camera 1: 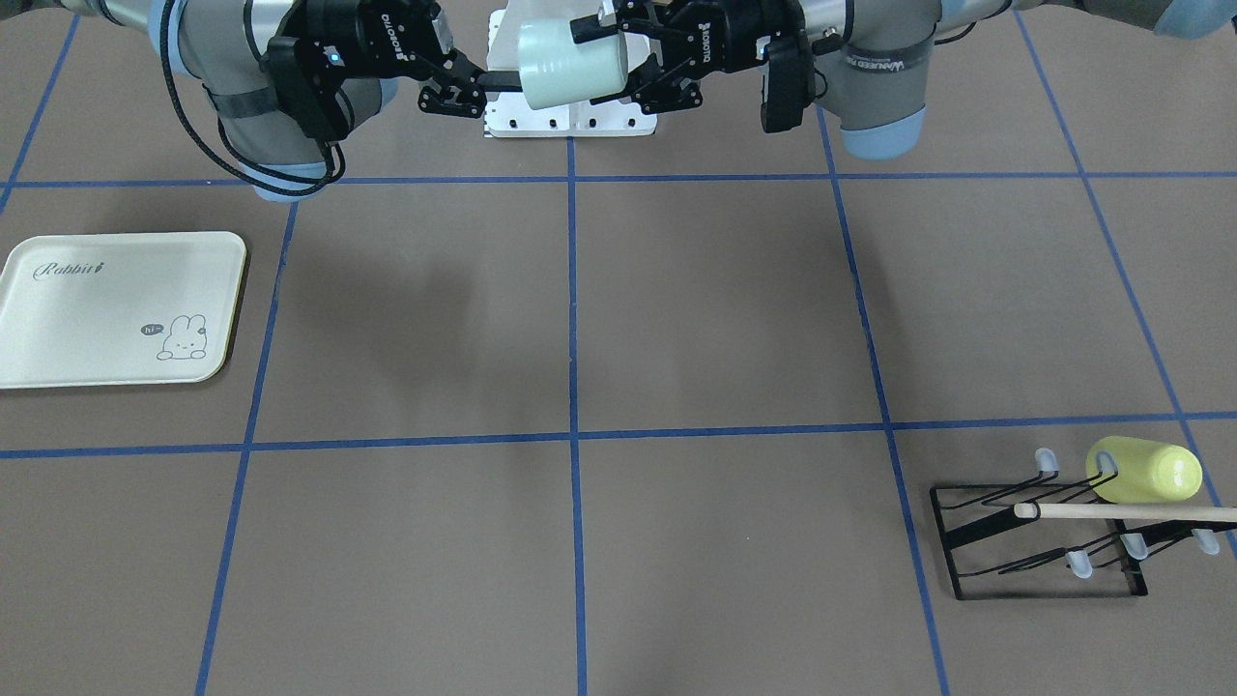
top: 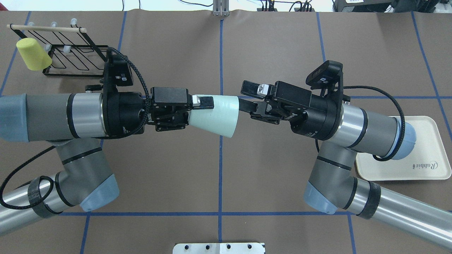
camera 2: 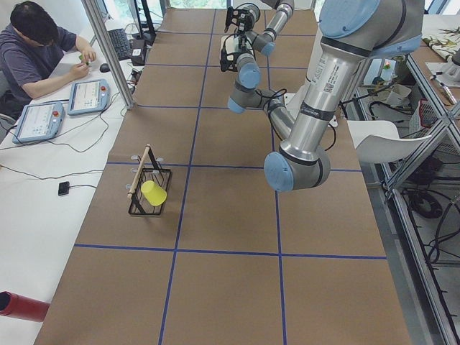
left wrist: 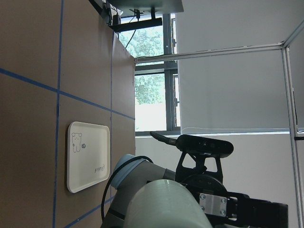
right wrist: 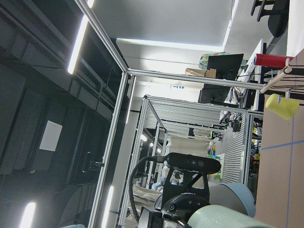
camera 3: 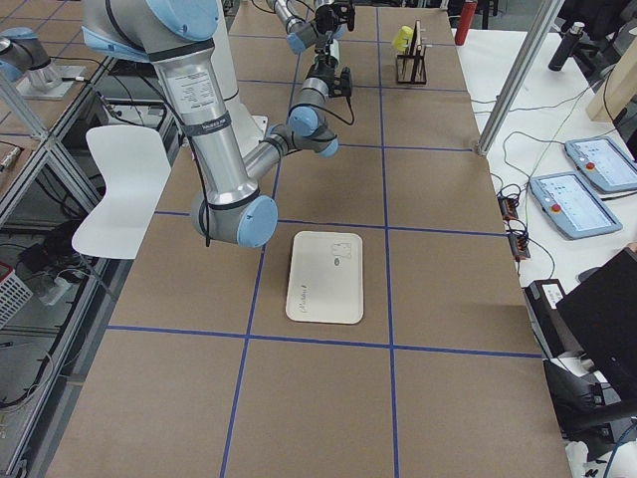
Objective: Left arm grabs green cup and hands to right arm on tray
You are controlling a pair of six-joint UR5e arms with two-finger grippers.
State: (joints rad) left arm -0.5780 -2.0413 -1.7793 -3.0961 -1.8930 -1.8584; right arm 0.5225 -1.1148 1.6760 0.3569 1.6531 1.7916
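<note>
Brown worktop (top: 268, 169) gridded with blue tape, overhead view, read from left to right. Far left: a black wire rack (top: 76, 60) with a wooden dowel (top: 46, 29) across its top. A yellow-green cup (top: 33, 54) hangs tilted at its outer end. Next, the left arm (top: 53, 113) reaches level toward the middle. The left hand (top: 199, 111) is clenched on the narrow base end of the green cup (top: 217, 120). The cup is held in the air over the central blue line, lying on its side, wide mouth turned to the right arm (top: 356, 123). It is pale mint, smooth, tapered and without a handle. The right hand (top: 243, 95) is spread and grasps nothing; one finger (top: 246, 104) reaches the cup's mouth, the other stands clear of it. Far right: the cream tray (top: 423, 141) lies flat on the worktop, partly hidden behind the right arm's blue joint cap.
</note>
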